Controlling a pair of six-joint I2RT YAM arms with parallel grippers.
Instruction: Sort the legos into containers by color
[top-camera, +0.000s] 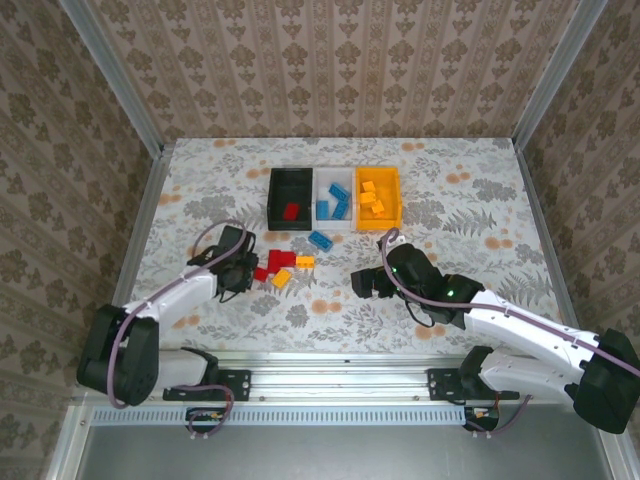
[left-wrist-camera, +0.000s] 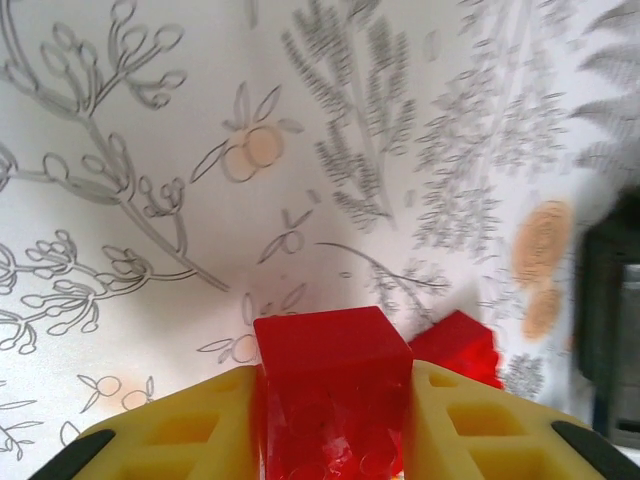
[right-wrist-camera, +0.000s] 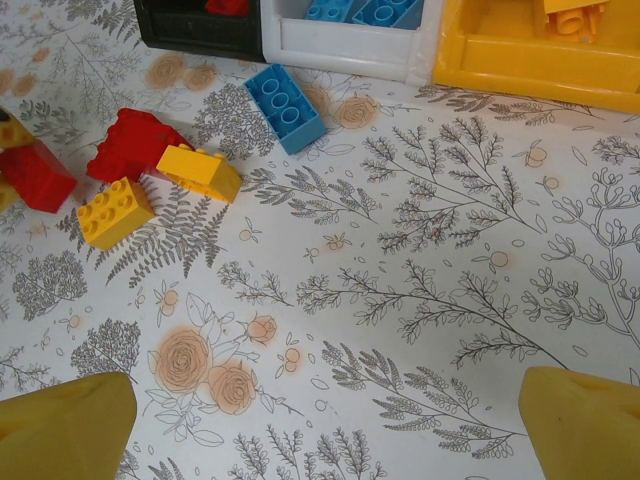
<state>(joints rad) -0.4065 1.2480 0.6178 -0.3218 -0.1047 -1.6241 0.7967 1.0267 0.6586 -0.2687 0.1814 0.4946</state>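
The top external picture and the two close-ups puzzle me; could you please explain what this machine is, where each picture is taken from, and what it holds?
Two robot arms are bolted at the near edge of the table. The top view looks down from above; each close-up comes from a camera on one wrist. Ahead stand a black bin, a white bin and a yellow bin, with loose bricks in front. The left gripper is closed on a red brick. The right gripper is open, holding nothing.
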